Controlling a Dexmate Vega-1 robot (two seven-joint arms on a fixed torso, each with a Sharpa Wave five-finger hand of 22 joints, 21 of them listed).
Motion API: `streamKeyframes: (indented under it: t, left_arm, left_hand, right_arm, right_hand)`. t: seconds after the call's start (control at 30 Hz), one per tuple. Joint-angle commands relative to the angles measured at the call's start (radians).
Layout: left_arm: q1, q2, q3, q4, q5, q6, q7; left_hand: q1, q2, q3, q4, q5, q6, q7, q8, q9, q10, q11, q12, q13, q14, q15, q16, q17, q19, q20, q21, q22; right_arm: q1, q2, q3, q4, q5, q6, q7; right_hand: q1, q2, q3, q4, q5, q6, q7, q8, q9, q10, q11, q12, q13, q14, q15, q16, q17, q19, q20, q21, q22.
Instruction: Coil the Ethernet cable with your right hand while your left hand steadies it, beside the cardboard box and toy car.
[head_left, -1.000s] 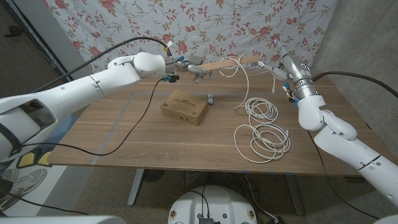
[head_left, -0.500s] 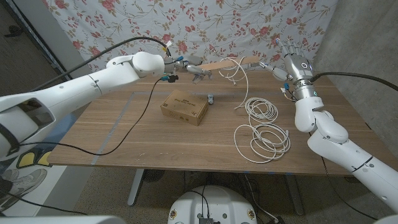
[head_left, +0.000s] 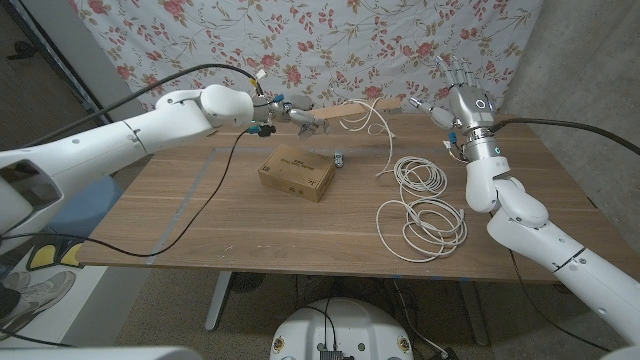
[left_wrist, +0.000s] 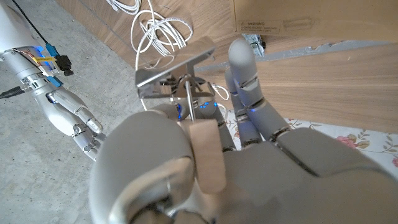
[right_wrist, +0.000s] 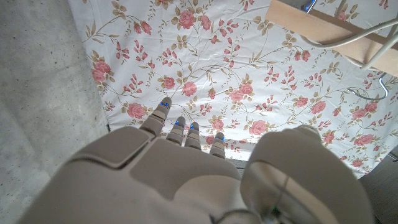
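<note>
The Ethernet cable (head_left: 425, 205) lies in two white loops on the right half of the desk (head_left: 200, 220), the lower loop near the front edge, with one strand rising to a wooden stick (head_left: 350, 110) held level above the desk's far edge. The left robot hand (head_left: 290, 115), upper centre-left of the head view, grips that stick. The right robot hand (head_left: 460, 95), upper right, is raised with fingers spread, holding nothing. The cardboard box (head_left: 296, 173) sits mid-desk, the toy car (head_left: 340, 159) just beside its upper right corner; bare wood stretches left and in front. The left wrist view shows the fingers (left_wrist: 245, 81) curled around the stick; the right wrist view shows fingertips (right_wrist: 180, 127) against a floral cloth (right_wrist: 205, 56).
</note>
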Motion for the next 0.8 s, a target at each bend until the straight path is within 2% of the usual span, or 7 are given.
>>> streamKeyframes:
  t: [0.03, 0.33, 0.8]
  left_arm:
    - [-0.004, 0.096, 0.026, -0.086, -0.077, 0.123, 0.009]
    - [-0.026, 0.141, 0.059, -0.112, -0.147, 0.188, -0.007]
    - [-0.057, 0.145, 0.114, -0.075, -0.242, 0.255, -0.043]
  left_hand:
    - [0.009, 0.029, 0.012, -0.004, -0.010, -0.002, 0.018, 0.011, 0.009, 0.009, 0.003, 0.009, 0.001, 0.372, -0.263, 0.159, 0.002, -0.271, 0.051, 0.011, 0.006]
    - [0.027, 0.049, 0.032, -0.012, -0.033, -0.009, 0.049, 0.018, 0.016, 0.033, 0.000, 0.012, 0.002, 0.413, -0.273, 0.175, 0.003, -0.212, 0.028, 0.020, 0.025]
    - [0.047, 0.057, 0.058, -0.021, -0.065, -0.015, 0.075, 0.024, 0.020, 0.057, 0.003, 0.013, 0.003, 0.441, -0.281, 0.187, 0.003, -0.164, 0.012, 0.012, 0.024]
  right_arm:
    - [0.062, 0.030, -0.041, 0.054, -0.017, 0.075, -0.009]
    - [0.088, 0.043, -0.059, 0.076, -0.019, 0.115, 0.001]
    - [0.089, 0.040, -0.053, 0.082, -0.005, 0.156, 0.019]
  right_hand:
    - [0.000, 0.008, 0.005, 0.000, -0.002, -0.009, -0.008, -0.001, 0.004, -0.003, -0.010, 0.007, 0.000, -0.005, -0.008, 0.006, -0.002, 0.001, -0.007, -0.003, 0.000]
    - [0.003, 0.010, 0.006, -0.001, -0.003, -0.015, -0.008, -0.002, 0.004, -0.002, -0.011, 0.008, -0.002, -0.001, -0.010, 0.008, -0.007, 0.003, -0.011, -0.002, 0.000]
    - [0.009, 0.015, 0.007, -0.003, -0.004, -0.013, -0.004, 0.002, 0.004, 0.007, -0.016, 0.012, -0.006, 0.020, -0.011, 0.017, -0.017, 0.024, -0.018, 0.005, -0.001]
